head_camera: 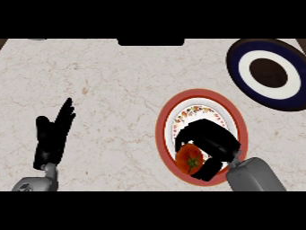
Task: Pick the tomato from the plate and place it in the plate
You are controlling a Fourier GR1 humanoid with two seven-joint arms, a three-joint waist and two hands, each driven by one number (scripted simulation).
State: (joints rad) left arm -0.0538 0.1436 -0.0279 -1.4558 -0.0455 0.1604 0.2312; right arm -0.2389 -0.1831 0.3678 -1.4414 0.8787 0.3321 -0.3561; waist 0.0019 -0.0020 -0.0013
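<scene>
A red tomato (190,159) lies on the near part of a red-rimmed plate (202,96) with a flowered white centre. My right hand (212,137) is over this plate, its fingers and thumb curled round the tomato from the right and from behind. A second plate (238,67), dark blue with a white ring and a brown centre, lies at the far right of the counter. My left hand (52,134) rests open at the lower left, fingers pointing away from me, far from both plates.
The pale marble counter (109,85) stretches between the left hand and the plates. A dark object (150,42) sits at the counter's far edge in the middle. Brown floor shows at the far corners.
</scene>
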